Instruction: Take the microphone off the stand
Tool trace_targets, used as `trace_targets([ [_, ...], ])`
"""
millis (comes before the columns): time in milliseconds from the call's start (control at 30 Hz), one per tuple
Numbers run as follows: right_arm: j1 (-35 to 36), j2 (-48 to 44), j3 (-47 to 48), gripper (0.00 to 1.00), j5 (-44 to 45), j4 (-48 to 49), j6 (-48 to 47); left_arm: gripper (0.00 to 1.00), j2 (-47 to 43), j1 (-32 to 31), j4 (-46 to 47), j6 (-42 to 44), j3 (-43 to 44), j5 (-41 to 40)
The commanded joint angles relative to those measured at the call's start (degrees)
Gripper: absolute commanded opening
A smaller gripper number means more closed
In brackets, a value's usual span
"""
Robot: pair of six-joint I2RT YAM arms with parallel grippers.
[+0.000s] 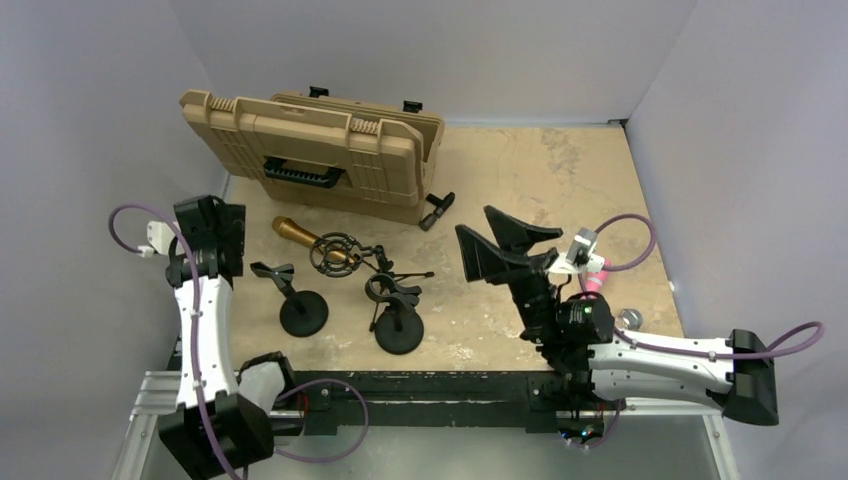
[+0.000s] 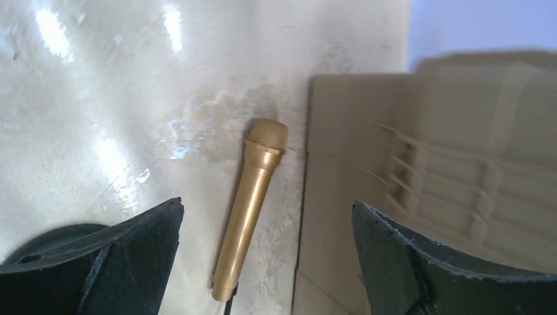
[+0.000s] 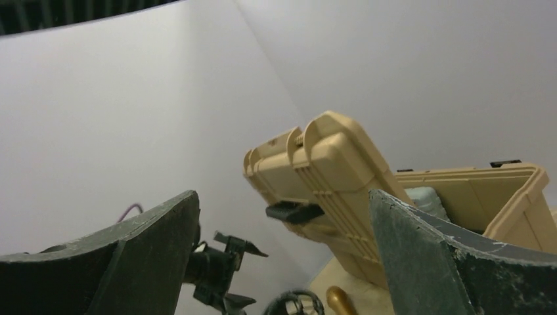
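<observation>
Left gripper (image 2: 267, 209) jaws stood wide and empty over the gold microphone (image 2: 253, 197), which lay flat just beside the tan case (image 2: 460, 164). Right gripper (image 3: 284, 197) was equally wide, empty and raised. The tail possibly sat inside the shock-mount ring (image 1: 335, 255); the top view was unclear. Risk: a pull could tip the stand (image 1: 398, 330), and the round body could roll. Table (image 1: 560, 170) was mottled beige and glossy; walls were plain and pale.
</observation>
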Motion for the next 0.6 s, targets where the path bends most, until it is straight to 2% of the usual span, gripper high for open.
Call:
trace_targets([
  [0, 0.06, 2.01, 11.68, 0.99, 14.32, -16.74, 7.01, 0.97, -4.54, -5.89, -3.39, 17.96, 12.25, -10.62],
  [100, -0.01, 3.03, 18.21, 0.99, 20.03, -24.41, 9.33, 0.98, -5.7, -12.0, -2.4, 29.05, 19.41, -14.81],
  [200, -0.04, 4.4, 25.6, 0.99, 25.57, -32.97, 12.94, 0.98, -8.54, -17.73, 2.26, 37.94, 23.92, -12.91],
  [367, -0.11, 6.83, 39.1, 0.99, 31.16, -46.1, 16.36, 0.98, -10.76, -24.72, 6.84, 48.7, 30.85, -1.5],
  [567, -0.11, 6.0, 49.17, 0.99, 31.8, -42.2, 4.43, 0.98, -10.07, -29.49, 6.27, 53.57, 39.9, 13.89],
])
